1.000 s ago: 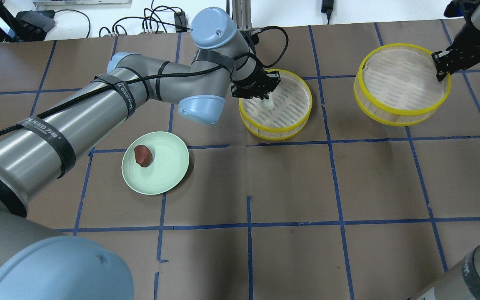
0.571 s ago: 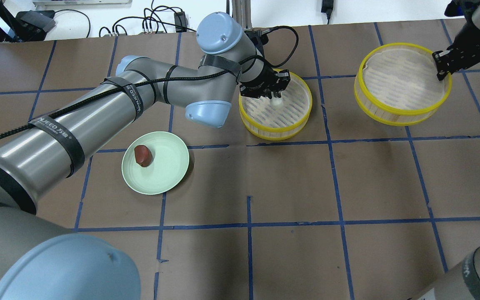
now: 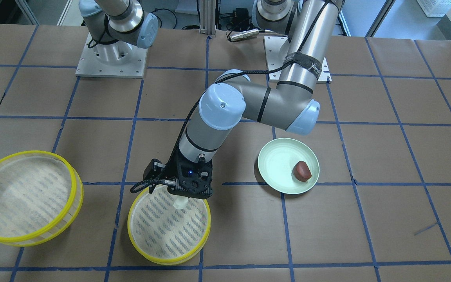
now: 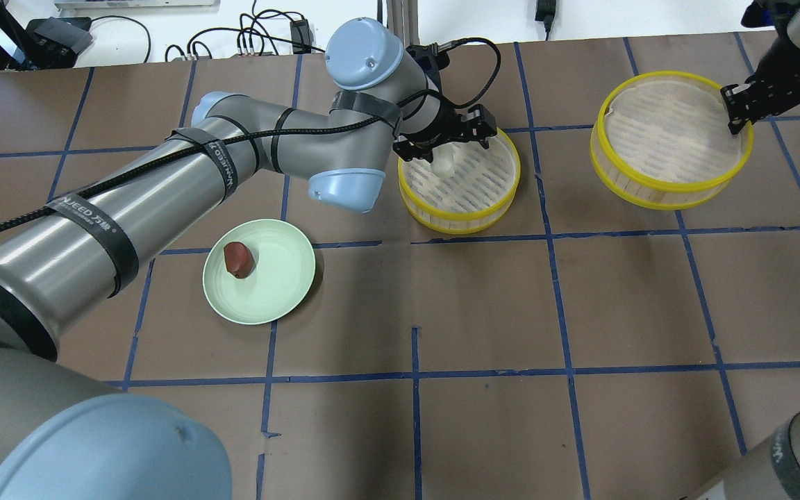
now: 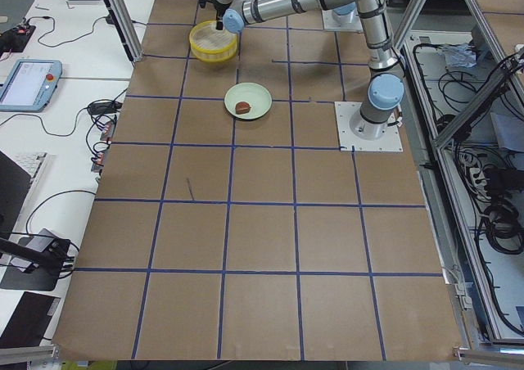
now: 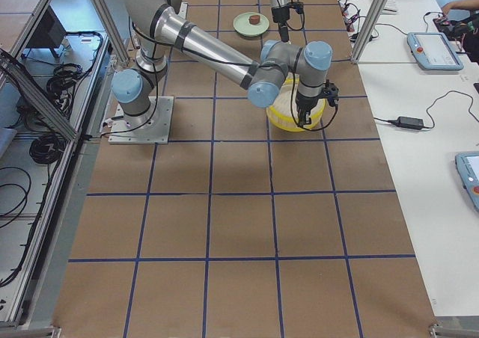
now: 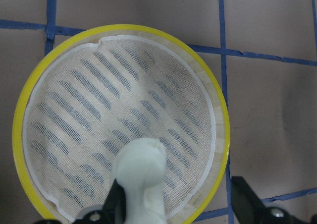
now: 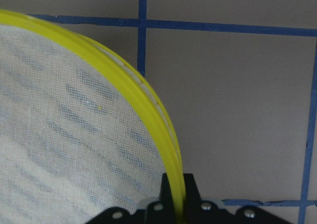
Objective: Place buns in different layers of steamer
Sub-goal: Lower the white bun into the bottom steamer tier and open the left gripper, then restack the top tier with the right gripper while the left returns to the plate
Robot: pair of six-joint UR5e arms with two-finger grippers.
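The left arm (image 4: 164, 173) reaches to the middle of the table's far edge. Two round yellow-rimmed steamer trays with white mesh floors are well apart: the central tray (image 4: 459, 221) at mid far edge, the right tray (image 4: 671, 194) near the far right corner, tilted. The right gripper (image 4: 737, 118) is clenched on the right tray's rim. A pale green round plate (image 4: 282, 278), left of centre, carries the dark reddish-brown bun (image 4: 237, 258). The left gripper (image 4: 447, 139) is released, its fingers spread. The off-white bun (image 4: 442, 164) is over the central tray's mesh, against one finger.
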